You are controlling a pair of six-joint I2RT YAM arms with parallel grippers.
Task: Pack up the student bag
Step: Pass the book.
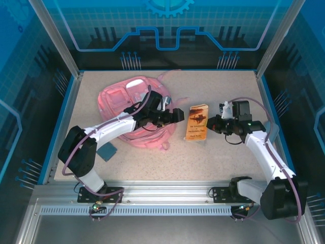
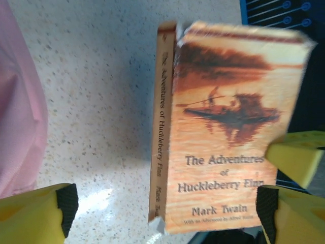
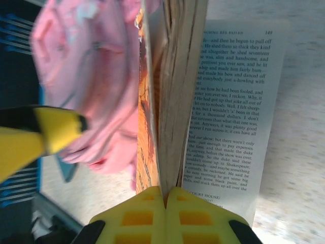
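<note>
The student bag (image 1: 122,104) is a pink backpack lying at the left-centre of the table; its pink fabric also edges the left wrist view (image 2: 20,127) and the right wrist view (image 3: 86,66). An orange paperback, "The Adventures of Huckleberry Finn" (image 1: 197,122), sits just right of it. My right gripper (image 1: 211,123) is shut on the book's right edge, its yellow fingers (image 3: 137,218) pinching the cover and a block of pages (image 3: 175,101) while one page lies flat. My left gripper (image 1: 179,115) reaches over the bag and stands open in front of the cover (image 2: 228,127), its pads (image 2: 66,203) not touching it.
A small dark blue booklet (image 1: 107,151) lies on the table below the bag, by the left arm. The speckled tabletop (image 1: 213,162) is bounded by blue walls and a metal rail (image 1: 167,190) at the near edge.
</note>
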